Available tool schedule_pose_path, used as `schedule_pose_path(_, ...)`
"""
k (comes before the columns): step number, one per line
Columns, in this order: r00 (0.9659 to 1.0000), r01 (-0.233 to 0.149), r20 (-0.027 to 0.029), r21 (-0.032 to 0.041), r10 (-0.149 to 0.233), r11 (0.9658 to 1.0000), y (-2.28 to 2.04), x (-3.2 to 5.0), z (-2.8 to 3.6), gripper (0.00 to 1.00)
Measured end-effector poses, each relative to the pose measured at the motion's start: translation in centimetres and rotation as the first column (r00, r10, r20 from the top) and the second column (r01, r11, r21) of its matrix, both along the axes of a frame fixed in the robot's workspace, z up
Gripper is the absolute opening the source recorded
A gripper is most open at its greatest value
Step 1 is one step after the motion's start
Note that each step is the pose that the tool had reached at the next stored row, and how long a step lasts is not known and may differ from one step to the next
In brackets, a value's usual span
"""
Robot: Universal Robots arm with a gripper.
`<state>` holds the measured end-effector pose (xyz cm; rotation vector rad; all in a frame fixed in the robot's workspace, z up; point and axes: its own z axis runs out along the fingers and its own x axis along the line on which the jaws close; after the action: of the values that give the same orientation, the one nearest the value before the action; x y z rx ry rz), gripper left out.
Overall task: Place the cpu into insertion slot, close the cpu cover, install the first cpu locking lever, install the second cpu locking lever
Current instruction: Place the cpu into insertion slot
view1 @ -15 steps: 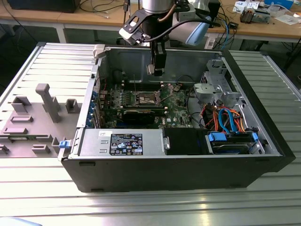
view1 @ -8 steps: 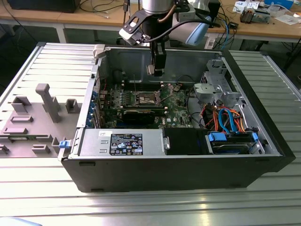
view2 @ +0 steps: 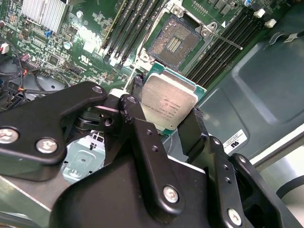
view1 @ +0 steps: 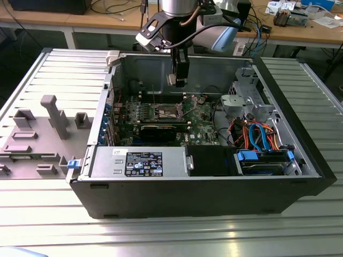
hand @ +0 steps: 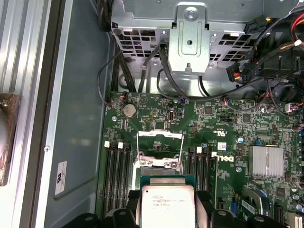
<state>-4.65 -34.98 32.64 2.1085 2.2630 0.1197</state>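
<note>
Gripping the cpu [view2: 168, 102] by two opposite edges, the gripper [view2: 164, 121] has its jaws clenched on it, with the metal top facing both wrist cameras. The chip is nearly square, with no clear long axis. Beyond it, apart, lies the insertion slot [view2: 175, 42], its cpu cover [hand: 160, 135] raised open.

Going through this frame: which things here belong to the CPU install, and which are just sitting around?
Job in hand: gripper, jaws shut on the cpu; insertion slot; cpu cover, open.
Lying about: memory slots; heatsink; power supply; drive bay; grey fixtures outside the case.
</note>
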Motion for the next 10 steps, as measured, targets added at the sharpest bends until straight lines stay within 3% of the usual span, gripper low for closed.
schedule_pose_path(2,1.0000,0.000,0.0000,0.0000,0.000,1.0000,0.00,0.00,-0.42,0.55)
schedule_pose_path(10,1.0000,0.000,0.0000,0.0000,0.000,1.0000,-0.01,0.00,-0.56,0.55)
